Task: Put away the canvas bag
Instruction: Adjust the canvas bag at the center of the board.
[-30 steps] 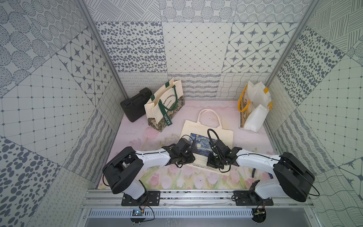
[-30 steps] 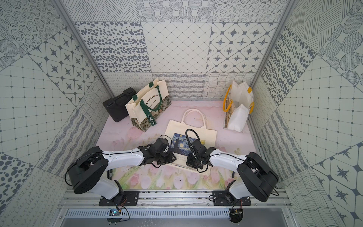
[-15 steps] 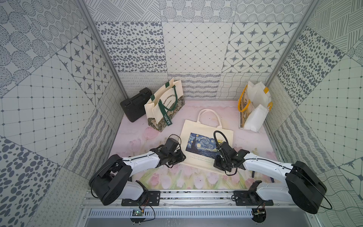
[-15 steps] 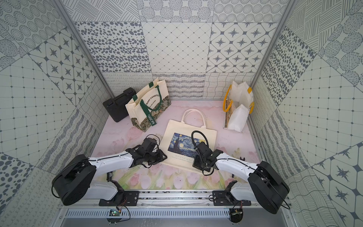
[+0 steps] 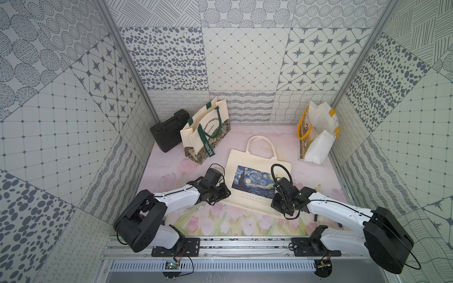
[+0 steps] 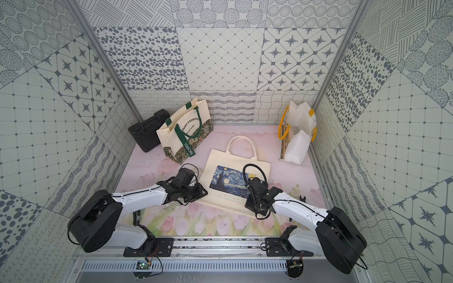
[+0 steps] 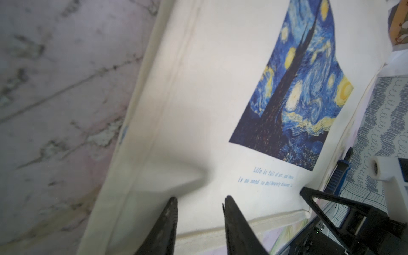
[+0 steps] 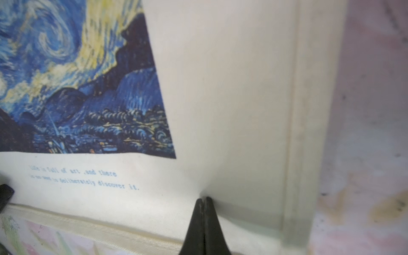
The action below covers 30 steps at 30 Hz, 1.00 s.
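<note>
Top views both show the cream canvas tote bag [image 5: 257, 160] [image 6: 236, 161], printed with a blue starry-night painting, lying flat on the pink floral mat [image 5: 220, 220], handles pointing to the back wall. The left gripper [image 5: 226, 194] [image 6: 202, 193] sits at the near left corner of the bag, and the right gripper [image 5: 277, 205] [image 6: 250, 205] at its near right corner. A green-handled tote [image 5: 203, 132], a black plastic case [image 5: 166, 133] and white yellow-handled bags [image 5: 316, 137] stand well behind.

Left wrist view: the left gripper [image 7: 199, 199] has its jaws parted above the bag [image 7: 198, 99], holding nothing.

Right wrist view: the right gripper [image 8: 203, 198] is closed, its tips resting on or just over the bag [image 8: 231, 88].
</note>
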Tool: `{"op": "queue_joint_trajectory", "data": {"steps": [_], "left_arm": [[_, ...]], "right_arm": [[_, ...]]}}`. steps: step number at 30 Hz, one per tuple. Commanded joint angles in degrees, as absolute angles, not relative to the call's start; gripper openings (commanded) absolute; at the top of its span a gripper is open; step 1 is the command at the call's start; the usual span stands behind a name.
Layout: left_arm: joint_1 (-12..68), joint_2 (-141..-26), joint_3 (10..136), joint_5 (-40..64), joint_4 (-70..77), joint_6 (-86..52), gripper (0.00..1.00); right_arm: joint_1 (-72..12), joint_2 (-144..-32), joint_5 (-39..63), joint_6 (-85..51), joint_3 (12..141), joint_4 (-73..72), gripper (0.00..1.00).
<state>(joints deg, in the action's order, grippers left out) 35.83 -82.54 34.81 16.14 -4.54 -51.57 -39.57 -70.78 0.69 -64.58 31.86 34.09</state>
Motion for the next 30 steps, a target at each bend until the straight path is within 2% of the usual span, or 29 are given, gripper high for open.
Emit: {"op": "queue_joint_trajectory", "data": {"steps": [1,6,13,24,30], "left_arm": [[35.1,-88.0,39.5,16.2,-6.6,-49.7,0.37],[35.1,-95.1,45.8,18.3,-4.3,-50.3,0.36],[35.1,-101.0,54.3,17.9,-5.0,-48.8,0.36],[32.8,-110.2,66.8,10.8,-8.5,-43.8,0.36],[30.6,-112.7,71.4,10.1,-8.2,-42.8,0.35]], "right_arm": [[-38.2,-76.5,-3.2,-65.4,34.0,34.8,0.01],[-37.9,-86.6,-0.9,-65.8,39.1,27.2,0.0],[-35.0,-93.3,-0.6,-63.8,48.5,24.6,0.0],[-16.6,-96.6,0.4,-58.8,53.8,25.5,0.0],[-10.9,-97.7,3.6,-55.2,55.2,26.2,0.0]]}}
